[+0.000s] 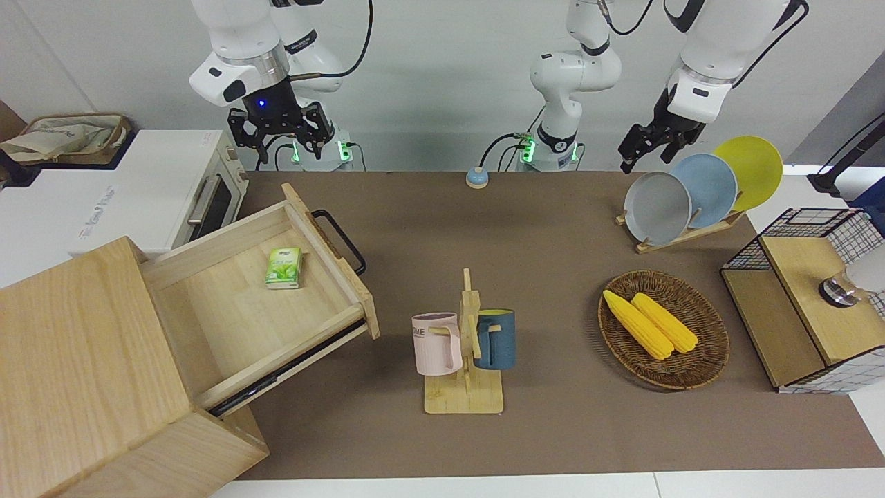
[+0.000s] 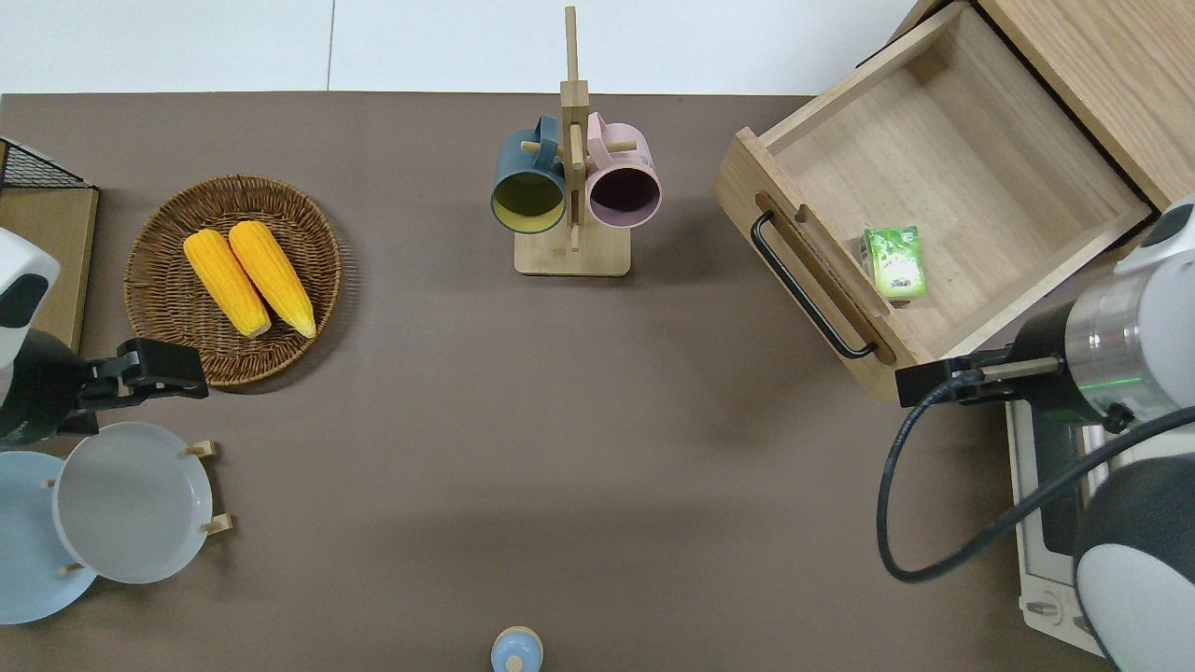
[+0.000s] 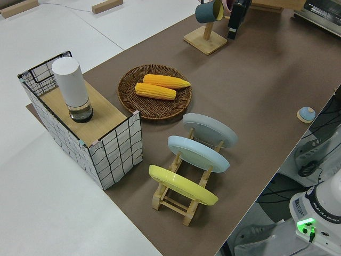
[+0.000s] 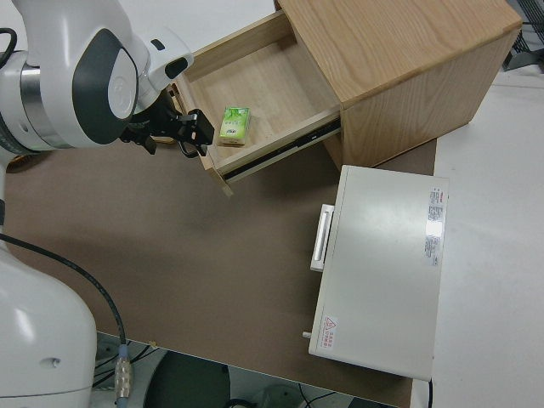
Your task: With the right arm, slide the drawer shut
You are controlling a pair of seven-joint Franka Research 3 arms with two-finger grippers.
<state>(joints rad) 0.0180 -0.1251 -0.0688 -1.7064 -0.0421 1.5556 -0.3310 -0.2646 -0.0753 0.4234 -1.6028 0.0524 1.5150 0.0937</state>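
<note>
The drawer [image 1: 228, 297] stands pulled far out of the big pale-wood box [image 1: 76, 360], with its black bar handle [image 1: 342, 238] facing the middle of the table. A small green pack [image 1: 284, 268] lies inside it. The drawer also shows in the overhead view [image 2: 962, 159] and the right side view [image 4: 255, 85]. My right gripper [image 1: 280, 135] is open and empty in the air. In the overhead view it [image 2: 920, 383] is over the end of the drawer front nearest the robots, clear of the handle [image 2: 803, 289]. My left arm is parked, its gripper [image 1: 646, 149] open.
A white toaster oven [image 1: 138, 187] stands beside the box, nearer the robots. A mug rack [image 1: 467, 346] stands mid-table. Toward the left arm's end are a basket with corn [image 1: 664, 328], a plate rack [image 1: 691, 190] and a wire-mesh box [image 1: 809, 297]. A small blue knob [image 1: 476, 177] sits near the robots.
</note>
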